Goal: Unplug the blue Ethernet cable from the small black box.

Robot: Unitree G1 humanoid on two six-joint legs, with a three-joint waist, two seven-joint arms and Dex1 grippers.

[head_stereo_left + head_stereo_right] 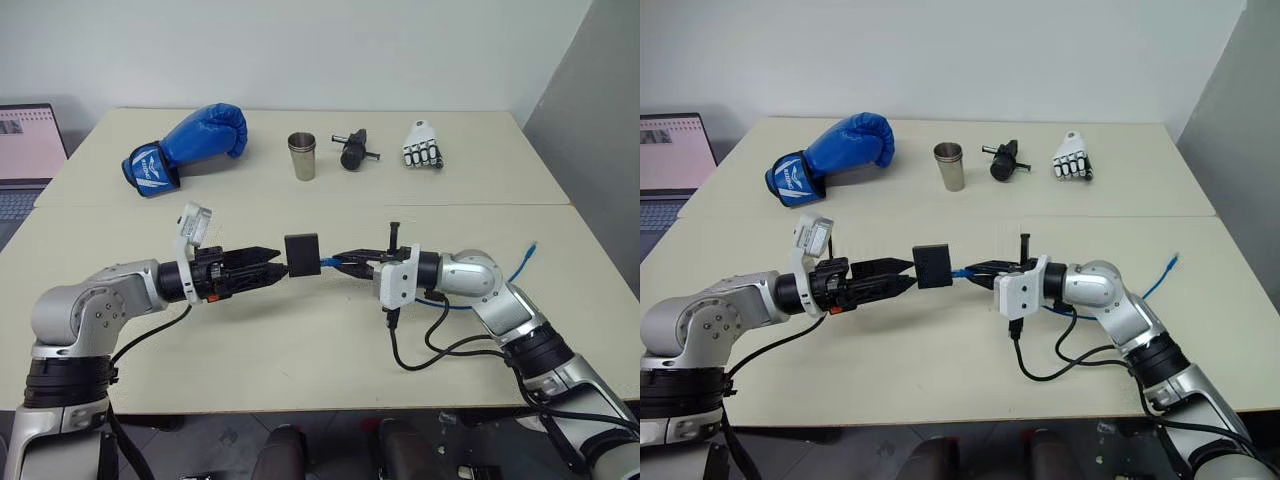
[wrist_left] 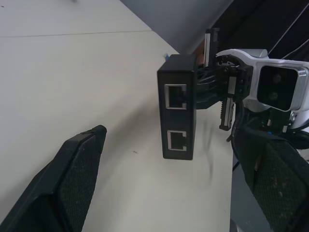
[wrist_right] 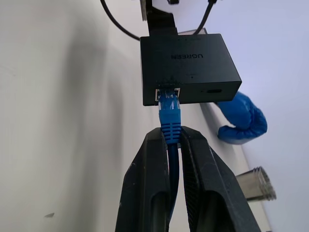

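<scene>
The small flat matte black box (image 1: 302, 254) is raised off the beige surface (image 1: 300, 340), between the two claws, above the middle of the near half. The thin bright blue Ethernet cable (image 3: 170, 126) is plugged into one port of the box; its blue boot sits just outside the port.

Right claw (image 3: 173, 140): fingers closed on the blue Ethernet cable just behind the plug boot, pointing toward the robot's left. The cable runs back between the fingers, passes under the right forearm and ends at a free plug tip (image 1: 534, 245) near the surface's right edge.

Left claw (image 2: 174, 145): fingers spread wide, with the box just beyond their tips. In the left wrist view neither finger visibly touches the box, and the facing side of the box shows two empty ports.

Along the far edge of the surface, left to right: a blue boxing glove (image 1: 188, 145), a steel cup (image 1: 302, 156), a black cylinder with a metal pin (image 1: 354, 150) and a white-and-black robotic hand (image 1: 422, 147). An open laptop (image 1: 25, 155) stands beyond the left edge.
</scene>
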